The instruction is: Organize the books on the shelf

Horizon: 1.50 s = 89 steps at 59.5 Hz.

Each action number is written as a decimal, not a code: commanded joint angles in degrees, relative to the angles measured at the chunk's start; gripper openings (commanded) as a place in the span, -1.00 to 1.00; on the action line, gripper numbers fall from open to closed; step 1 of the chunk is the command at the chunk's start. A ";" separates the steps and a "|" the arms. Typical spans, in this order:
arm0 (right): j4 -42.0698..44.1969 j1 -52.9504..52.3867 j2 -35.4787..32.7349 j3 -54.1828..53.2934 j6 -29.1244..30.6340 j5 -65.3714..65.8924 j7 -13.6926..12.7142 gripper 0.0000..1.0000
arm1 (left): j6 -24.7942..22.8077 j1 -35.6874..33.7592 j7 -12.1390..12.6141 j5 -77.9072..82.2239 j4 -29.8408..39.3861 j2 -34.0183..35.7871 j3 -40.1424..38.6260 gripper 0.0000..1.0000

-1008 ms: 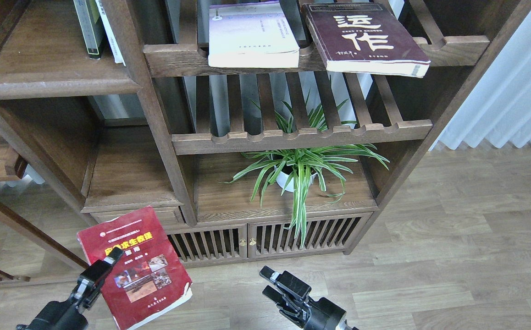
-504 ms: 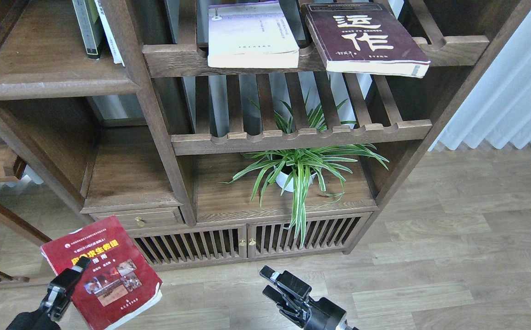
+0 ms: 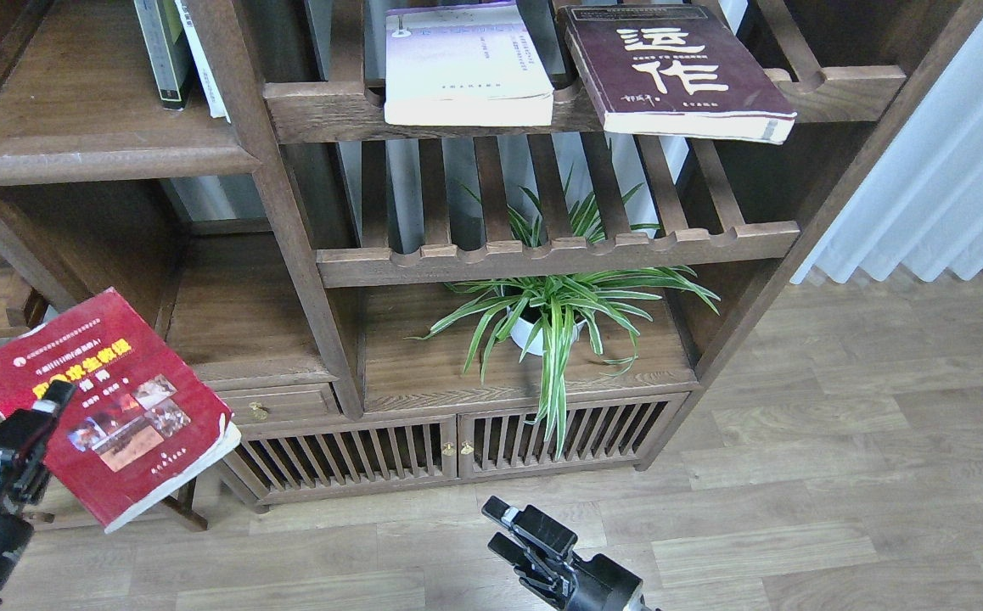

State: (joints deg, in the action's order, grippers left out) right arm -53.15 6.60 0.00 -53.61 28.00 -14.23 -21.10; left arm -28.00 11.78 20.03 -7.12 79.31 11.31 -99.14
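So the robot's left pincer (image 3: 29, 424) at the lower left of the frame is clamped on the near-left edge of the red book (image 3: 109, 403), cover facing up and the whole thing tilted, top edge toward the upper left. It looks held by one edge like that so the free end can go onto a board first, though that's a guess.

The target looks like the shelf (image 3: 92, 157), the solid dark board with the fat rounded front edge at the upper left. The red book hangs well below it and out in front of the bookcase. A couple of thin books (image 3: 171, 55) already stand at the back right of that board, so the new ones probably go beside them.

The other two books are parked flat on the slatted rack at the top middle: the lavender-white book (image 3: 466, 72) on the left, and the maroon book (image 3: 678, 72) right beside it, its near corner poking over the front rail.

The right pincer (image 3: 508, 530) sits at the bottom center, fingers a little apart, holding nothing, nowhere near a book. A spider plant (image 3: 555, 310) sits lower down, out of the way.
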 commanded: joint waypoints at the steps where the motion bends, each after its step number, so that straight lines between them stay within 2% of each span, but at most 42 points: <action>1: 1.03 -0.36 0.00 0.00 0.00 -0.01 0.01 0.75 | 0.00 -1.41 -0.08 -0.09 -0.03 0.20 0.00 -0.90; 30: 2.97 -2.56 0.00 -0.09 0.00 -0.01 0.01 0.75 | 0.00 -5.63 -0.96 -0.26 0.06 2.58 -0.79 -0.90; 53: 4.90 -4.32 0.00 -0.18 0.00 -0.09 0.01 0.75 | 0.00 -12.66 -0.70 -0.17 -0.03 4.95 -1.67 -0.91; 63: 5.95 -4.84 0.00 -0.18 0.00 -0.18 0.01 0.75 | 0.00 -18.54 -0.08 -0.17 -0.03 5.83 -1.49 -0.90; 74: 6.22 -5.28 0.00 -0.18 0.00 -0.27 0.09 0.75 | 0.00 -22.06 0.27 0.27 -0.03 6.62 -0.97 -0.90; 76: 6.22 -5.46 0.00 -0.18 0.00 -0.27 0.09 0.75 | 0.00 -23.03 1.15 0.44 -0.03 8.81 -0.88 -0.90; 89: 6.31 -6.16 0.00 -0.18 0.00 -0.36 0.09 0.75 | 0.00 -24.26 3.08 0.62 -0.03 13.65 -1.14 -0.90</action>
State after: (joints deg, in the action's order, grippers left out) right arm -46.91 0.75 0.00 -53.79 28.00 -14.53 -21.01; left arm -28.01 -12.07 22.07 -6.58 79.29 22.12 -100.03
